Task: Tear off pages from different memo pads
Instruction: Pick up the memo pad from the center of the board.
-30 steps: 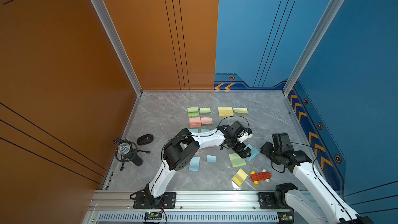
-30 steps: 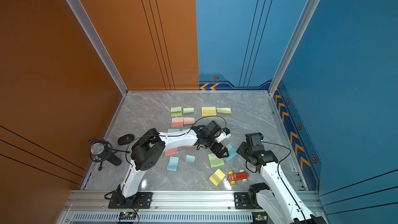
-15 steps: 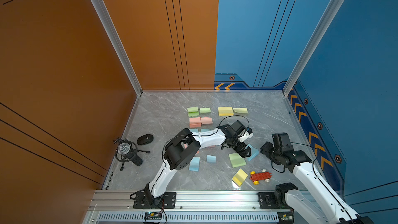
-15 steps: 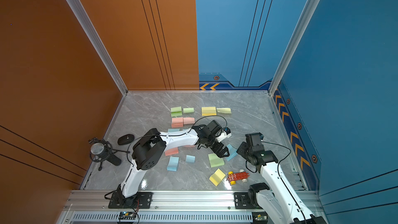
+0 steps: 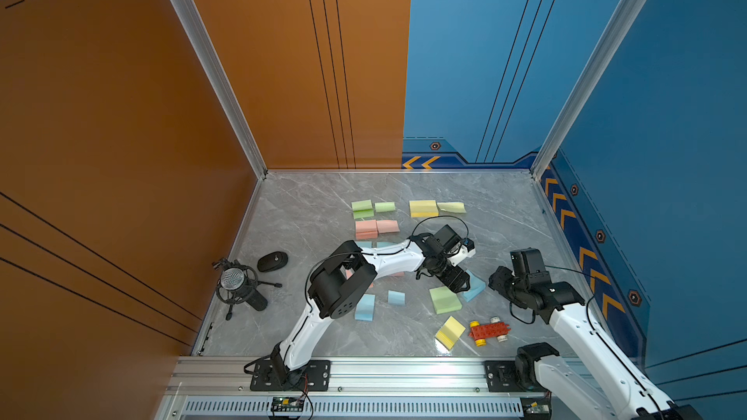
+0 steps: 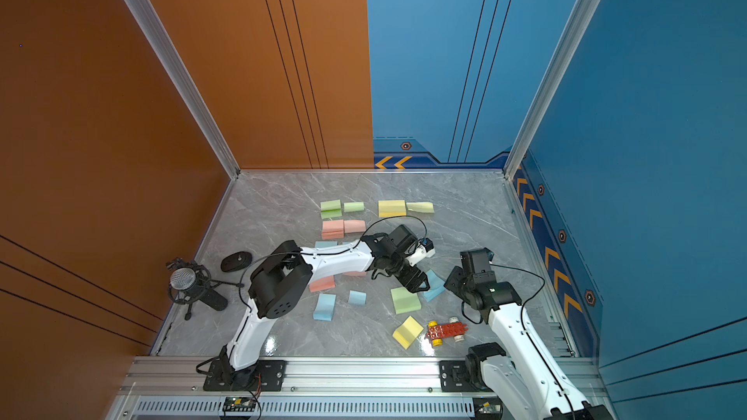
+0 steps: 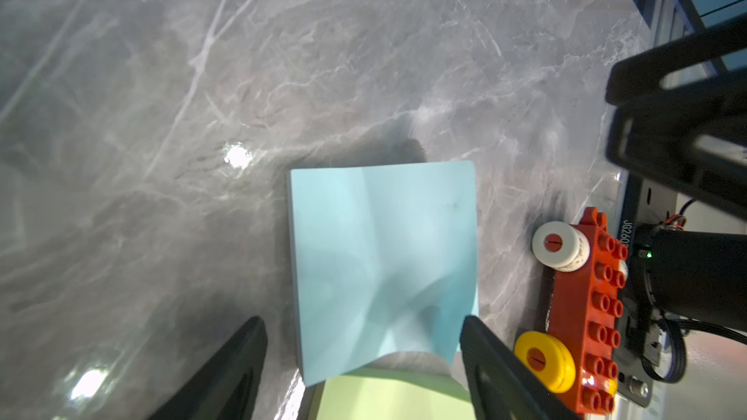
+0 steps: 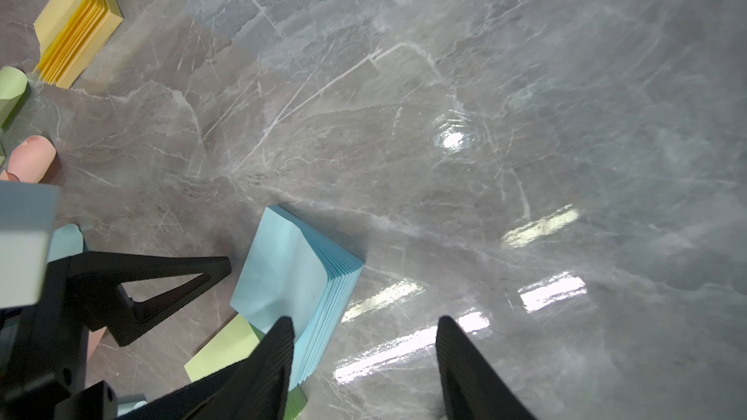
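Left gripper [image 7: 362, 319], jaws spread wide and empty, straddles the blue pad [image 8: 337, 301], its top page [image 7: 380, 244] curled. Right gripper [image 8: 364, 321], jaws parted, empty, hovers at that pad's layered edge.

**Enclosure: two-colour walls, grey marble tabletop**

Orange wall [image 5: 121, 115] on the left, blue wall [image 5: 667, 115] on the right. The back wall [image 5: 343, 74] is split, an orange half beside a blue half, with thin dark vertical lines on both. Silver metal posts [image 5: 210, 70] stand at the back corners. Yellow chevrons [image 5: 420, 162] run along the base of the blue panels. The tabletop [image 5: 307, 204] is grey marble, white-veined and glossy. Bright glare [image 8: 452, 140] shows in both wrist views. A metal rail [image 5: 404, 373] runs along the near edge.
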You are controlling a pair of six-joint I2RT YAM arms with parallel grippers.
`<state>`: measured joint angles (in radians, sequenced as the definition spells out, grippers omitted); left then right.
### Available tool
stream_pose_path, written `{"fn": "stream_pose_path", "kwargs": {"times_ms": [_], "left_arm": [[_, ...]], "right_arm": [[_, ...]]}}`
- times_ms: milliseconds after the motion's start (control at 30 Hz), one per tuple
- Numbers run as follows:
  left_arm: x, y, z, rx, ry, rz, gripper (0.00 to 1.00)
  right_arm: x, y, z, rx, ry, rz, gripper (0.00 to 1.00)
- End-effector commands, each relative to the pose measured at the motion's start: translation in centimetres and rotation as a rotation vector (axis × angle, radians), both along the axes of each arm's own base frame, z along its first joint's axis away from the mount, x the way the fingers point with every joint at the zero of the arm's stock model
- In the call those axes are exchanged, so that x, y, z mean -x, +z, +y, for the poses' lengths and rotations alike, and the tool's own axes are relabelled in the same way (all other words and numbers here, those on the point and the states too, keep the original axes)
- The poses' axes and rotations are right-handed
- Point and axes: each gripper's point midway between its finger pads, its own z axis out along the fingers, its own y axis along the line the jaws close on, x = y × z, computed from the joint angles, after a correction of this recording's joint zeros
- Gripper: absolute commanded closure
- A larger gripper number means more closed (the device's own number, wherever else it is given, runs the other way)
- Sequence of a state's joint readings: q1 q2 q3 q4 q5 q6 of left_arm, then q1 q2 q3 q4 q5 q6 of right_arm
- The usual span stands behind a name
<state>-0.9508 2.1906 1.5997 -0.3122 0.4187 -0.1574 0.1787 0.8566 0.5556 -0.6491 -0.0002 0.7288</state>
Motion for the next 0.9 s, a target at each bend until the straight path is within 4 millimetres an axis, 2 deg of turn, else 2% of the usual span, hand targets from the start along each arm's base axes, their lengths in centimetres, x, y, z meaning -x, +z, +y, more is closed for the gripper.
{"fn": "stream_pose_path", "kwargs": {"times_ms": [0, 133, 267, 500, 700, 867], "left_arm": [[-0.6, -0.9, 0.4, -0.037, 0.025, 0.006, 0.22], [-1.1, -1.2, 0.7, -0.041, 0.044, 0.014, 0.25], [-1.5, -1.1, 0.8, -0.038, 0.053, 0.015, 0.27], [-1.5, -1.0, 1.0, -0.034, 0.053, 0.019, 0.28], [-1.4, -1.0, 1.1, -0.035, 0.054, 0.022, 0.28], [-1.4, -1.0, 1.0, -0.034, 0.054, 0.024, 0.28]], "right_arm": [[-0.4, 1.4, 0.7, 0.031, 0.099, -0.009, 0.44], [-0.8, 2.0, 1.1, -0.026, 0.041, -0.008, 0.49], [-1.2, 1.0, 2.8, -0.16, -0.019, 0.014, 0.53], [-2.0, -0.4, 4.6, -0.274, -0.094, 0.015, 0.61], [-2.3, -1.9, 4.4, -0.287, -0.178, 0.005, 0.65], [-2.7, -2.7, 4.5, -0.291, -0.184, 0.016, 0.67]]}}
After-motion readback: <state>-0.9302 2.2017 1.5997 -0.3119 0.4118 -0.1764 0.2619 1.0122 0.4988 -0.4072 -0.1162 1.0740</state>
